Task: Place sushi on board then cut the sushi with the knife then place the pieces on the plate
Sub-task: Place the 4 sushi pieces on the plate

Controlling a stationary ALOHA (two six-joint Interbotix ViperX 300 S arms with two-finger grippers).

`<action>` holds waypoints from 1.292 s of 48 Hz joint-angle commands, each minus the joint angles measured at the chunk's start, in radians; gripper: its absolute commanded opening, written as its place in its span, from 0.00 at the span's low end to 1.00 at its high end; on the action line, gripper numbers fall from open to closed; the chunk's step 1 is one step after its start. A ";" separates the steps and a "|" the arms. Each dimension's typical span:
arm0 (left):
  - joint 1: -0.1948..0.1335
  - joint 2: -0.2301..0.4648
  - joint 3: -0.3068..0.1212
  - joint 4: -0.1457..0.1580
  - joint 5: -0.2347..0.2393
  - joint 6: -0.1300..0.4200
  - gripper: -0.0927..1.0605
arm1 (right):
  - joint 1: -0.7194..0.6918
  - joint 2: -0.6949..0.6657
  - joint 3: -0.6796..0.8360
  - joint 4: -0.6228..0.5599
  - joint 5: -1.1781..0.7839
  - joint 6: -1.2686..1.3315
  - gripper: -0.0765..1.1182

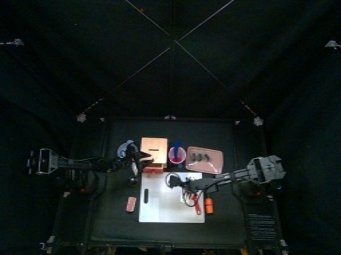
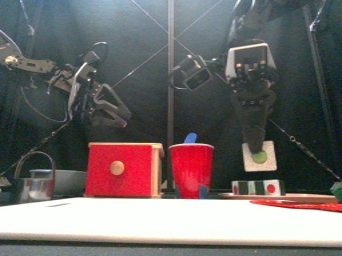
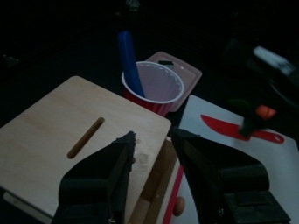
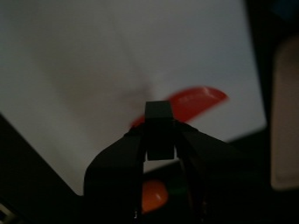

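Right claw (image 4: 159, 119): clenched on one sushi piece (image 2: 257, 154). From the front the piece shows a pale face with a green centre. In the wrist view it is only a dark block between the jaws. The claw hangs in the air above the white board (image 1: 167, 204), on its right half, and the piece is clear of the surface.

Rest of the sushi (image 2: 254, 187): sitting on the pink tray (image 2: 301, 198), back right, just beside the board. One end face is white with a red dot.

Red knife (image 3: 239, 129): lying flat on the board, below and near the right claw. Nothing is holding it.

Left claw (image 3: 155, 144): released, jaws apart and empty. It hovers over the top of the wooden box (image 2: 124, 168), which has a red drawer front.

The red cup (image 2: 191, 168) stands just right of the box, between box and tray. A blue knife (image 2: 190, 138) sticks out of it.

A metal cutter (image 2: 38, 182) with a wire handle sits just left of the wooden box, near the back of the table.

A small orange toy (image 1: 131, 204) lies just off the board's right edge.
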 commanded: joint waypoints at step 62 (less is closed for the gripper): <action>-0.003 -0.031 -0.026 0.147 -0.026 -0.002 0.76 | -0.678 -0.334 0.528 -0.130 -0.337 0.434 0.72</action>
